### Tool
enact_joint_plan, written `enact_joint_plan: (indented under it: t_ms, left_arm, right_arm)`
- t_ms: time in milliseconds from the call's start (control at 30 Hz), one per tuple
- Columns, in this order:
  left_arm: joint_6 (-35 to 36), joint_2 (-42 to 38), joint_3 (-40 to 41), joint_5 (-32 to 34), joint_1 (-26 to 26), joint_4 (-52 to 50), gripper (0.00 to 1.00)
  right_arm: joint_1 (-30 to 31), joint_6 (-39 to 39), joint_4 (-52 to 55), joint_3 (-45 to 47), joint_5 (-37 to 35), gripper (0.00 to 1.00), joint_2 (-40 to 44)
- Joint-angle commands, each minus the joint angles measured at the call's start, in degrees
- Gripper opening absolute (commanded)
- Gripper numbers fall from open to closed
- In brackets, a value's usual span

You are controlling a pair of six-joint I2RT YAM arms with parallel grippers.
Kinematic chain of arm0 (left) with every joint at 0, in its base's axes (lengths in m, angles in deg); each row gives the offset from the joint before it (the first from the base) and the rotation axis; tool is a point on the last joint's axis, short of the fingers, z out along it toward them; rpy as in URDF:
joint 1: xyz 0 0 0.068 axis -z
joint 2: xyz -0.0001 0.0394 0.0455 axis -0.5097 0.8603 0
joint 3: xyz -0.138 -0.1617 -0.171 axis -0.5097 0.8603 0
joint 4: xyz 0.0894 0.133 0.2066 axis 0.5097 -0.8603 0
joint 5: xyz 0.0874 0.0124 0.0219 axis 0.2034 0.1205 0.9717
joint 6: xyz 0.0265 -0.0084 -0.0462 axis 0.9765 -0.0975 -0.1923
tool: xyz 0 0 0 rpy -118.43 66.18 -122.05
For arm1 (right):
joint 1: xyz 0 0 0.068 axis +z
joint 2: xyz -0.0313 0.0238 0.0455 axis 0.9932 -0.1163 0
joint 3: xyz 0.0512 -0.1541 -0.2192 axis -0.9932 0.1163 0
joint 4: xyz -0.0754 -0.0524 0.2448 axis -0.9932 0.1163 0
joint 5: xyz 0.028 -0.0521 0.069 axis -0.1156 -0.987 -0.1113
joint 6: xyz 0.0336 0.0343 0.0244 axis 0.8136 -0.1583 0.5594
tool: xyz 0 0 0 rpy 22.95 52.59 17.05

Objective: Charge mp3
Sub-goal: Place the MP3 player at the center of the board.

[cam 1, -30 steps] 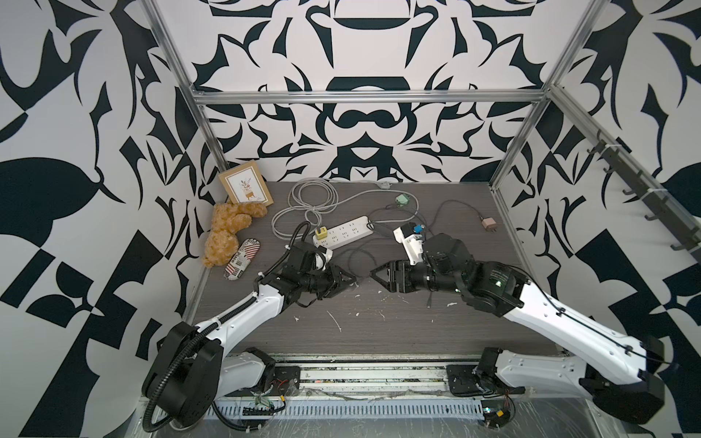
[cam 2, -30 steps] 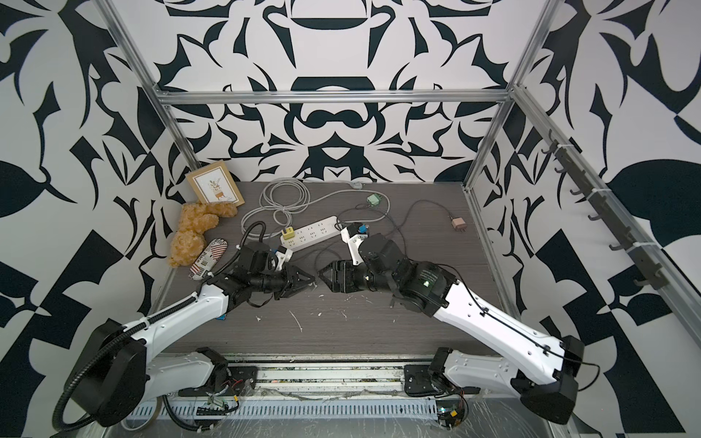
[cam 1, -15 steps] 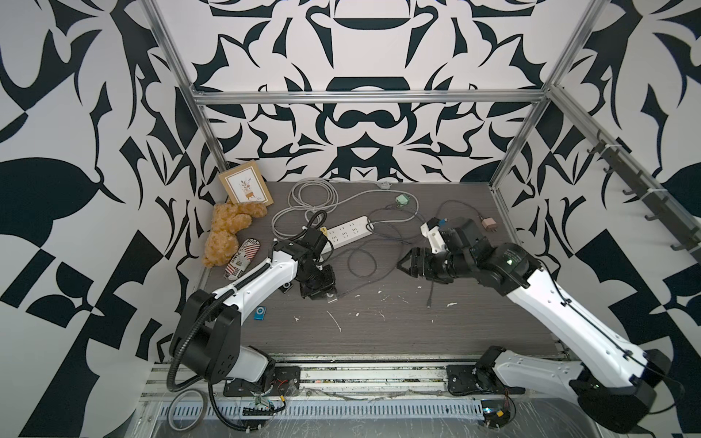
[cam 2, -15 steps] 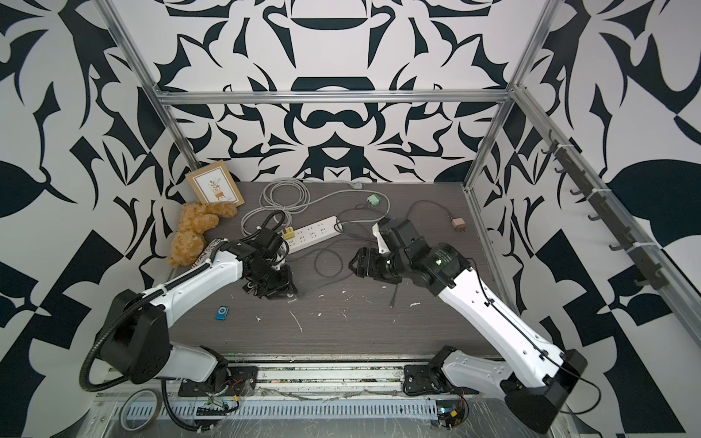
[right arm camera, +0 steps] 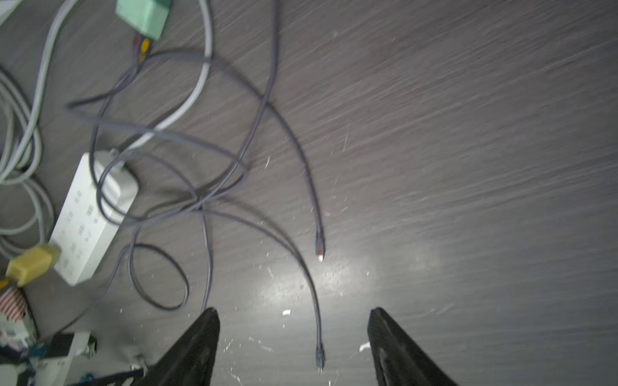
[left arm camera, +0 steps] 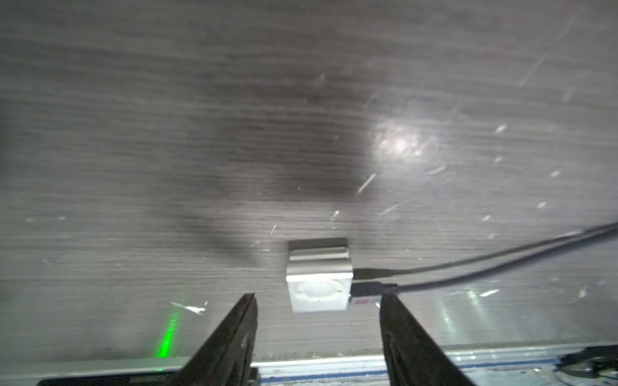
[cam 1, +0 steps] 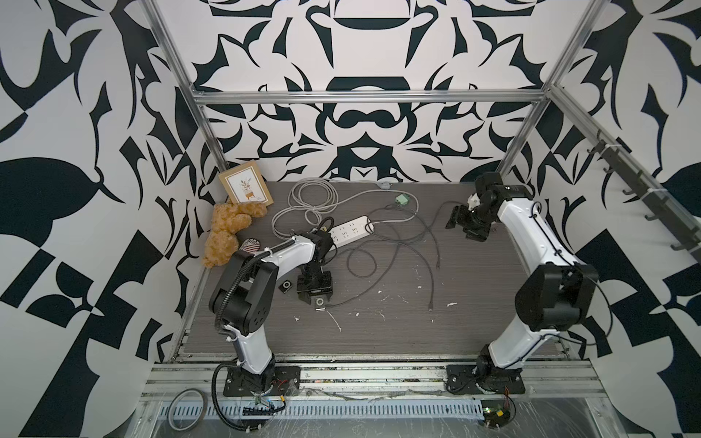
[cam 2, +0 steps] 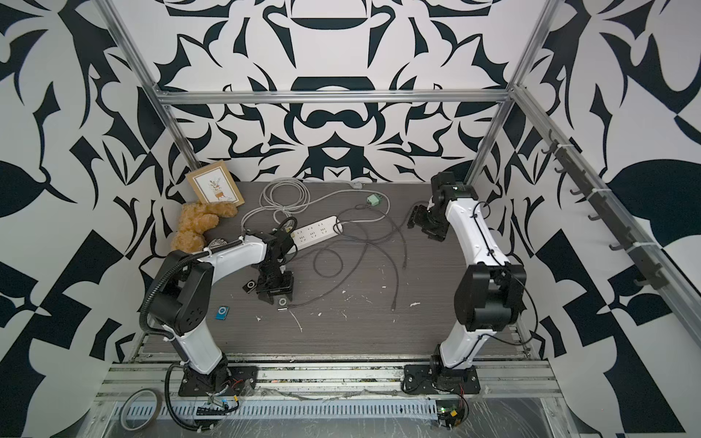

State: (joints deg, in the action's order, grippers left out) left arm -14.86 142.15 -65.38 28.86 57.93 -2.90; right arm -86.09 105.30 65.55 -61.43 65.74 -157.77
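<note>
Silver-cased, square, control wheel up: the mp3 player (left arm camera: 319, 290), your task item. It lies flat on the dark wood-grain table (cam 1: 379, 333), toward the front, on your left arm's side.

Attached: one dark charging cable (left arm camera: 468, 264). Its plug (left arm camera: 364, 294) sits in the player's side with no gap showing, though the wrist view is blurred.

Your left gripper (cam 1: 315, 295): jaws spread, one on each side of the player, holding nothing. One fingertip stands close by the plug, and you cannot tell if it touches. A second ago these jaws were much narrower and worked at mid-table, hard against the other claw. Since then they have let go and the player rests on the table by itself.

Your right gripper (right arm camera: 294, 314): jaws wide, nothing between them. It has drawn back to the far right of the table and looks down on two loose cable ends (right arm camera: 320, 247).

Reading: insertion looks done and both arms have released, but the task is likely not near its end. You cannot confirm power, because the cable runs back toward the white power strip (cam 1: 351, 231) and is lost in the tangle.

Also on the table:
- a black player (cam 1: 285, 285), just beside the left gripper
- a blue player (cam 2: 222, 312), nearer the front
- a teddy bear (cam 1: 227, 235)
- a framed card (cam 1: 246, 189)
- a green adapter (cam 1: 404, 199)
</note>
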Motion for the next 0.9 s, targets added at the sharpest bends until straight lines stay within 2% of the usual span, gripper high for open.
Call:
enact_joint_plan:
  t_ms: [0,67,133,233,367,433,500,600,867]
  left_arm:
    - [2.84,-1.92,-7.72,0.10,-0.31,-5.54,0.79]
    - [4.08,-3.29,-13.24,0.18,-0.39,-7.91,0.84]
    - [4.85,-4.72,-18.01,-0.84,-0.46,-8.90,0.84]
    - [5.13,-7.63,-22.69,-5.94,-0.48,-5.46,0.84]
    - [2.15,-13.22,-19.85,-15.25,-0.65,11.60,0.84]
    - [-1.34,-15.66,-16.39,-17.47,-1.03,20.09,0.90]
    - [-3.85,-16.77,-14.08,-20.09,-1.36,26.43,0.90]
    - [-5.29,-16.62,-12.28,-22.88,-1.63,30.87,0.90]
    - [-6.25,-15.97,-10.63,-25.11,-2.72,31.90,0.87]
  right_arm:
    - [-4.99,-5.42,2.14,-10.40,-2.35,0.75,-4.30]
    - [-8.06,-7.56,4.30,-16.16,-4.74,0.76,-9.06]
    - [-11.22,-7.82,6.71,-21.39,-5.27,0.76,-14.05]
    - [-13.19,-9.56,8.85,-29.63,-6.86,0.75,-21.33]
    - [-13.85,-11.98,12.62,-41.65,-10.15,0.73,-31.89]
    - [-14.02,-13.43,13.54,-46.77,-10.71,0.73,-35.96]
    - [-14.27,-14.25,13.53,-50.72,-10.89,0.73,-38.86]
    - [-14.37,-16.20,12.25,-52.69,-10.31,0.73,-42.03]
    - [-14.50,-21.11,8.24,-50.51,-12.02,0.73,-45.29]
